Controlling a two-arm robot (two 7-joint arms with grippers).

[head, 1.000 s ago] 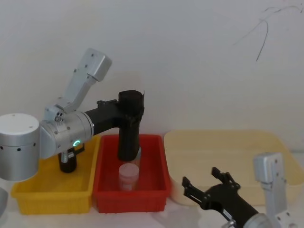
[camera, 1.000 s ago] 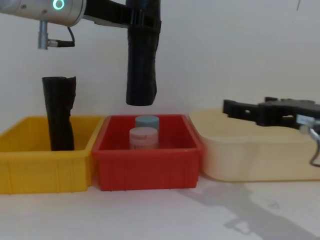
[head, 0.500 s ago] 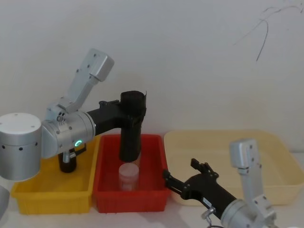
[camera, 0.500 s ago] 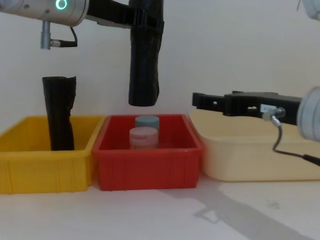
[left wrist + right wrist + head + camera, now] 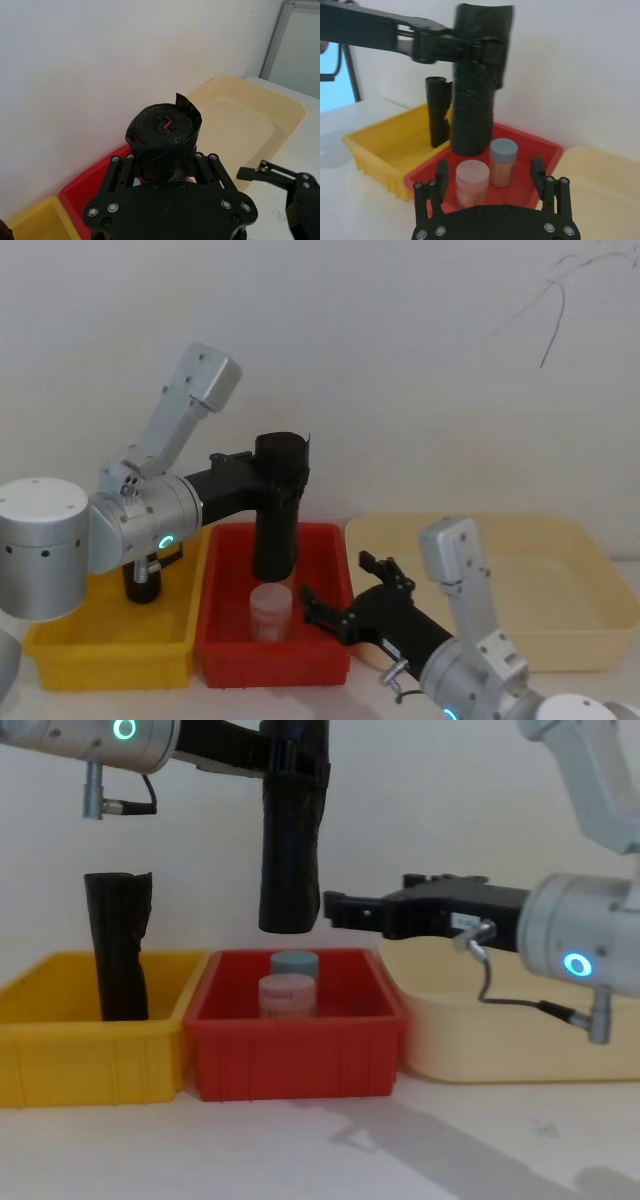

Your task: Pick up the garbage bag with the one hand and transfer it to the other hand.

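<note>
Head view: the left arm stretches level from the left, and the left gripper [image 5: 280, 480] is clamped on the upper part of the garbage bag [image 5: 273, 540], which hangs upright over the red bin [image 5: 270, 660]. The right gripper [image 5: 340, 588] reaches in from the lower right with its fingers spread, near the bin's right wall and apart from the bag.

Left wrist view: both fingers press the sides of the bag's coiled top, where a loose flap sticks up. A small red mark sits inside the coil, too small to read.

Right wrist view: the spread fingers point at the bag. Below it stand a pink-lidded jar [image 5: 472, 182] and a blue-lidded jar [image 5: 502, 162]; no label is legible. A second black roll [image 5: 439, 110] stands in the yellow bin [image 5: 375, 150].

Chest view: the bag's rounded lower end hangs clear above the jars, and its top is cut off by the frame. The right gripper's tips lie just beside the bag, over the red bin's right part; contact cannot be told.
</note>
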